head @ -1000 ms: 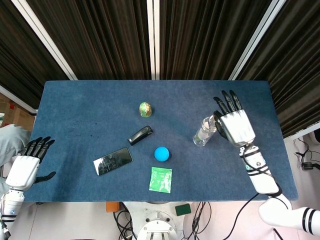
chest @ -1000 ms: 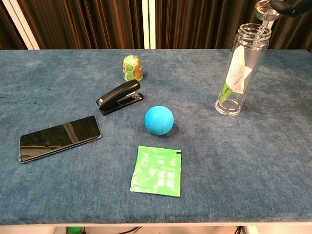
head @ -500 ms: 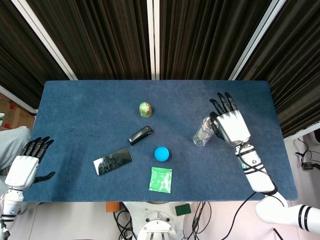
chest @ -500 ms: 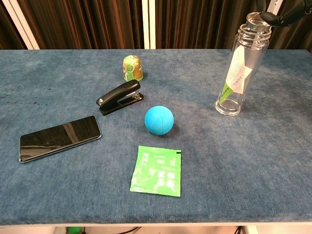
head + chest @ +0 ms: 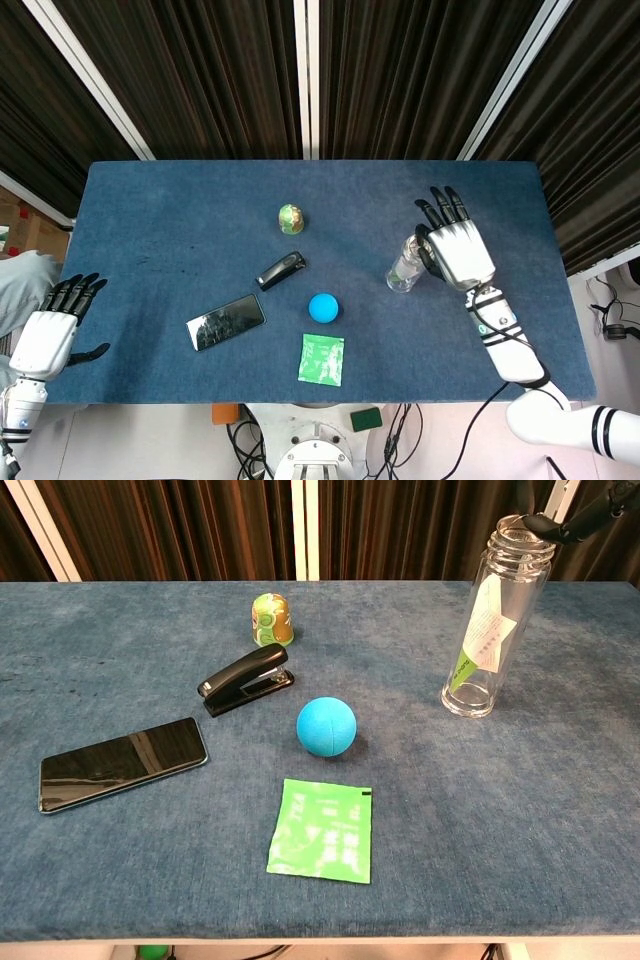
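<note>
Clear bottle (image 5: 493,620) upright, right hand (image 5: 455,248) now lower, spread fingers (image 5: 437,208) at its mouth.

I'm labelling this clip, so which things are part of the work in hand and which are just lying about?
In hand:
right hand, fingers spread, at the mouth of the bottle
clear bottle, upright, lid off

Lying about:
blue ball
black stapler
smartphone
green sachet
small green-and-yellow dome-shaped object
left hand, open, at the table's edge, holding nothing
</note>
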Robot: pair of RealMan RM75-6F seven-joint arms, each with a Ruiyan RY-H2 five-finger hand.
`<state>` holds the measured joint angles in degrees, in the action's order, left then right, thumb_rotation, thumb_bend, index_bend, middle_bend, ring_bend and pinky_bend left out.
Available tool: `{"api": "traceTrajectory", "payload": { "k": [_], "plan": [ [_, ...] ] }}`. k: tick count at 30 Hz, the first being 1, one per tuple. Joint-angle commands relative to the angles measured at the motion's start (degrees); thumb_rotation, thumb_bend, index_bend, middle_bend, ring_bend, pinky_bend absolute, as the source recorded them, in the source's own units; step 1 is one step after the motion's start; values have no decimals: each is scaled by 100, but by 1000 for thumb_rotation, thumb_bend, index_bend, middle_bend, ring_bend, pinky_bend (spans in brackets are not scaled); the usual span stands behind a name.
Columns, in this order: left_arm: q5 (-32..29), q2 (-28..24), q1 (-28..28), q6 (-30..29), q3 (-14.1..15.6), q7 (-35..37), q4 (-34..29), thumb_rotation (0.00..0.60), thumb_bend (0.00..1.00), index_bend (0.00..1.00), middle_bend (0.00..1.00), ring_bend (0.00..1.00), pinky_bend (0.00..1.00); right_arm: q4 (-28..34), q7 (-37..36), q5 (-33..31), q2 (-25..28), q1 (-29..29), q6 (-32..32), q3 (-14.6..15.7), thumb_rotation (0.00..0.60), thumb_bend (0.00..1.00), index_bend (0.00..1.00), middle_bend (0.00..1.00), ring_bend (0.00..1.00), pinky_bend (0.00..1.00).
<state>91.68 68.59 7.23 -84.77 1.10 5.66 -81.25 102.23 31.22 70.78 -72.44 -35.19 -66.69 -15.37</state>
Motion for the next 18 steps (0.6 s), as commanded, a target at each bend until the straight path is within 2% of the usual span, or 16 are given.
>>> {"api": "traceTrajectory", "payload": {
  "k": [1, 4, 6, 9, 11, 13, 18],
  "plan": [
    [2, 0, 0, -2, 1, 0, -1, 600, 36, 110, 82, 51, 119, -8, -22, -16, -3, -12, -3, 12, 600, 454, 688, 149, 0, 0],
    [0, -3, -1, -1, 2, -3, -3, 600, 35, 110, 82, 51, 119, -12, -49, -29, 13, -29, 5, 33, 600, 450, 667, 148, 0, 0],
    [-4, -5, 0, 1, 0, -3, -3, 600, 36, 110, 82, 51, 119, 1, -90, -29, 45, -38, 30, 53, 600, 434, 600, 140, 0, 0],
    [-4, -4, 4, 8, 0, -10, -7, 600, 36, 110, 82, 51, 119, 44, -204, -22, 128, -50, 105, 87, 600, 379, 349, 106, 0, 0],
    [1, -5, 9, 12, 1, -15, -12, 600, 36, 110, 82, 51, 119, 80, -270, -20, 184, -53, 146, 105, 600, 339, 142, 76, 0, 0],
    [5, -5, 15, 15, -1, -21, -19, 600, 36, 110, 82, 51, 119, 111, -364, 6, 242, -52, 163, 116, 600, 327, 25, 57, 0, 0],
    [10, -10, 16, 9, -1, -39, -39, 600, 36, 110, 82, 51, 119, 130, -614, 120, 323, 2, 53, 115, 600, 323, 0, 41, 0, 0]
  ]
}}
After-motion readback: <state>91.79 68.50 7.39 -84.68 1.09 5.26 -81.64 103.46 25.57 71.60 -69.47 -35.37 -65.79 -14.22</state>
